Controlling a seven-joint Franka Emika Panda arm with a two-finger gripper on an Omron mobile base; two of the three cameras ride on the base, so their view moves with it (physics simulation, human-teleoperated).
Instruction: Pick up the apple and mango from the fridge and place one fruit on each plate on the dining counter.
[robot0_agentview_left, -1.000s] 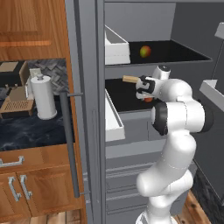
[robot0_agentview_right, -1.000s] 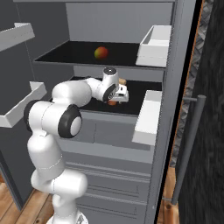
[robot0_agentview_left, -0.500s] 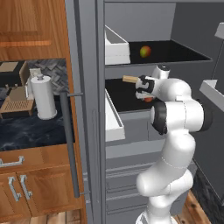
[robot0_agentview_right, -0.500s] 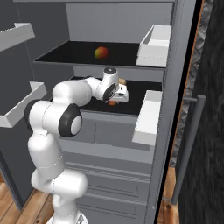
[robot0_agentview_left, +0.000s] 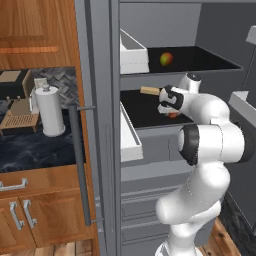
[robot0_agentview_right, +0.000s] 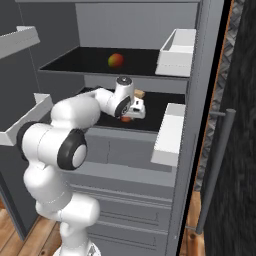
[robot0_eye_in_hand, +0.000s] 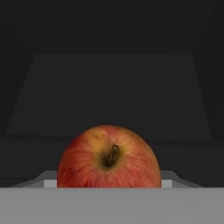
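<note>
The fridge (robot0_agentview_left: 100, 125) (robot0_agentview_right: 200, 75) stands open with my arm reaching into it. On its middle dark shelf lies the red-orange apple (robot0_agentview_left: 173, 115) (robot0_agentview_right: 126, 119), and my gripper (robot0_agentview_left: 170, 111) (robot0_agentview_right: 129, 116) is down over it, shut on the fruit. In the hand view the apple (robot0_eye_in_hand: 109, 159) sits close up and centred, stem towards the camera, with a pale pad edge at each side. One shelf higher rests the mango (robot0_agentview_left: 166, 59) (robot0_agentview_right: 115, 60), green-yellow with a red blush, clear of the arm. The plates and the dining counter are out of view.
A tan block (robot0_agentview_left: 150, 90) (robot0_agentview_right: 139, 94) lies on the middle shelf just behind my hand. White door bins (robot0_agentview_left: 131, 50) (robot0_agentview_right: 167, 135) jut in beside the shelves. Left of the fridge, a paper towel roll (robot0_agentview_left: 49, 110) stands on the wall counter.
The fingers have closed in on the apple. The arm has shifted slightly; apple and mango stay where they were.
</note>
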